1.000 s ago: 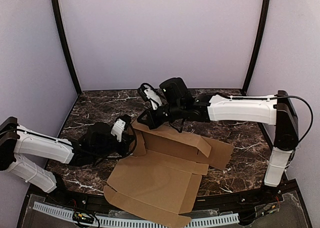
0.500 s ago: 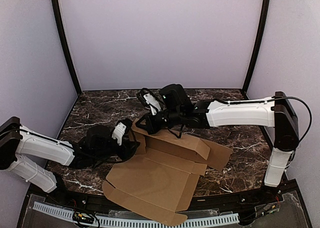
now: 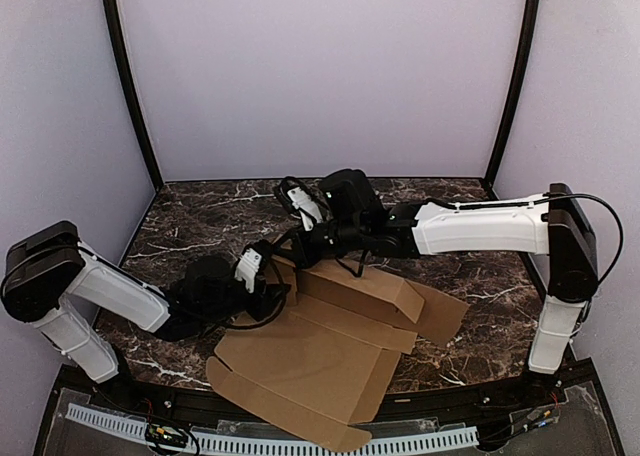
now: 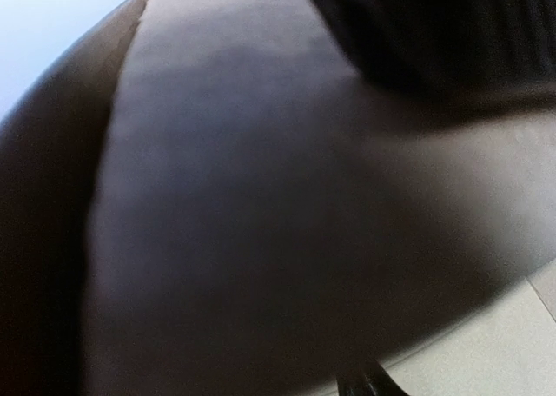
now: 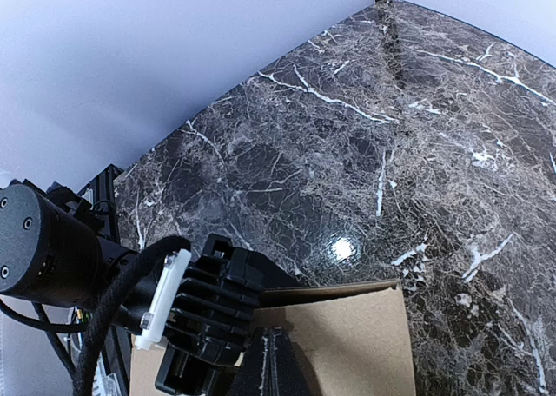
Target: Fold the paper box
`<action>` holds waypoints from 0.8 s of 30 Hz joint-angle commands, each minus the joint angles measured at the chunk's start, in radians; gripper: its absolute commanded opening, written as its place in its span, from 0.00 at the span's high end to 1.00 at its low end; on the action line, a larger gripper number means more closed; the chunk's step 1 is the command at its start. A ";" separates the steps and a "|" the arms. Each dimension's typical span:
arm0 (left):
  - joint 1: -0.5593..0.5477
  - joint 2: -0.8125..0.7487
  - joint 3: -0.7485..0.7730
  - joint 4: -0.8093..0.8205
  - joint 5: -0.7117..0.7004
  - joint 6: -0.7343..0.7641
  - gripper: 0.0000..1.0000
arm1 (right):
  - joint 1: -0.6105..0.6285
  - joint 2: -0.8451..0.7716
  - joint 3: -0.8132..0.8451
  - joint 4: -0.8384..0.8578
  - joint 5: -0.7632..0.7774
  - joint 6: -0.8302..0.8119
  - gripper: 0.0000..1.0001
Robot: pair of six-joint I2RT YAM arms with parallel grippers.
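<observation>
The paper box (image 3: 310, 361) is lying partly folded on the dark marble table (image 3: 200, 216), its near corner reaching over a white slotted rail (image 3: 110, 421), while its far-left flap is standing raised between the two arms. The right gripper (image 3: 292, 246) is holding its fingers together (a thin seam in its wrist view) at that flap's top edge. The left gripper (image 3: 272, 288) is reaching in at the sheet's left side, where cardboard is blocking its camera, so I cannot tell whether its fingers are apart.
</observation>
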 commanded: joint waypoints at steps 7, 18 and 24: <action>-0.003 0.047 -0.032 -0.073 0.006 -0.007 0.52 | 0.020 0.001 -0.043 -0.048 0.013 0.013 1.00; -0.003 -0.164 -0.182 0.073 0.018 0.012 0.47 | 0.019 0.000 -0.050 -0.047 0.016 0.014 1.00; -0.004 -0.053 -0.199 0.276 0.016 0.049 0.44 | 0.019 -0.008 -0.055 -0.046 0.015 0.016 1.00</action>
